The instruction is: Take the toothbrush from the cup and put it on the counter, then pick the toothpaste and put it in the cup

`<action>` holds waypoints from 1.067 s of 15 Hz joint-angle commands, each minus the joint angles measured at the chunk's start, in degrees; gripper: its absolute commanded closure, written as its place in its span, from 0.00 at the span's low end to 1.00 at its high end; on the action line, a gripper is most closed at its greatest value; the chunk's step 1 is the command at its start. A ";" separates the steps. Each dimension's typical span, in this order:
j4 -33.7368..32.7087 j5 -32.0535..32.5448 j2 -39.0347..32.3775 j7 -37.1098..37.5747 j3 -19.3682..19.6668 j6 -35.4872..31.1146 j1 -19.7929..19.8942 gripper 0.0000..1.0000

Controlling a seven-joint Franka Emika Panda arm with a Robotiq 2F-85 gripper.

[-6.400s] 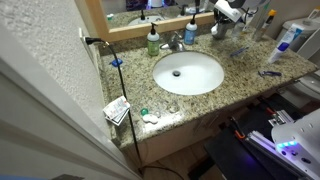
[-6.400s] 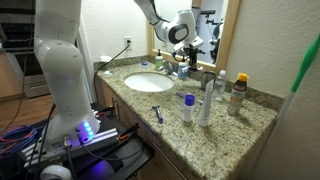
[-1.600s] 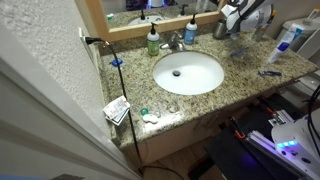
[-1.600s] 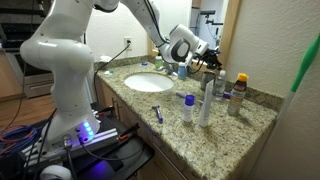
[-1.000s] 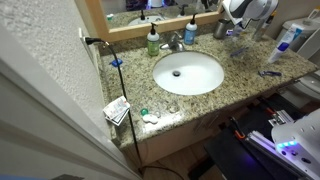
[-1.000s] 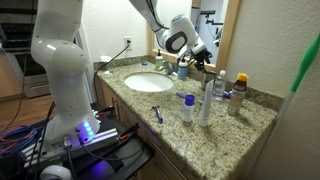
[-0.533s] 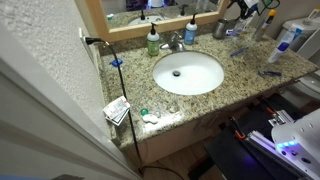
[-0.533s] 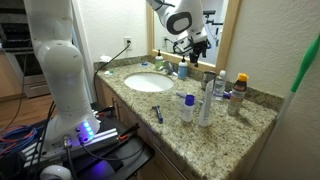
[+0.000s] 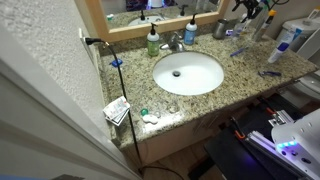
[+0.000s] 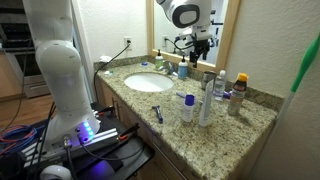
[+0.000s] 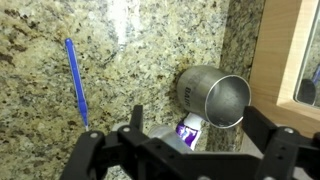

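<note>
The light blue toothbrush (image 11: 75,80) lies flat on the speckled granite counter (image 11: 130,50), apart from the cup; in an exterior view the toothbrush (image 9: 238,53) is right of the sink. The grey metal cup (image 11: 212,97) stands by the mirror frame, and its mouth looks empty. The toothpaste (image 11: 190,128), with a purple label, lies on the counter right beside the cup. My gripper (image 11: 198,116) hangs open well above the cup and the toothpaste, nothing between its fingers. In both exterior views my gripper (image 9: 250,8) (image 10: 197,40) is raised high by the mirror, above the cup (image 9: 220,29).
An oval white sink (image 9: 188,72) with a faucet (image 9: 175,42) fills the counter's middle. A green pump bottle (image 9: 153,41) and a blue one (image 9: 190,31) stand behind it. A dark blue item (image 9: 268,72) and several bottles (image 10: 205,100) occupy the counter's end.
My gripper has opened and risen from the counter toward the mirror. The toothbrush stays behind, lying on the counter.
</note>
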State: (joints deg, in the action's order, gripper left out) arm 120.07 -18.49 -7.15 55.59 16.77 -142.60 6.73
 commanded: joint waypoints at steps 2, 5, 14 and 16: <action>-5.29 3.08 -6.55 5.69 -1.80 0.60 0.83 0.00; -8.98 4.31 -10.84 10.12 -1.94 -0.26 0.53 0.00; -19.40 5.57 -22.10 17.37 -1.96 0.33 0.63 0.26; -20.02 5.65 -22.90 17.42 -1.97 0.23 0.60 0.40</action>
State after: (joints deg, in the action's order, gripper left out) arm 102.64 -13.67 -27.97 71.97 15.30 -142.78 6.64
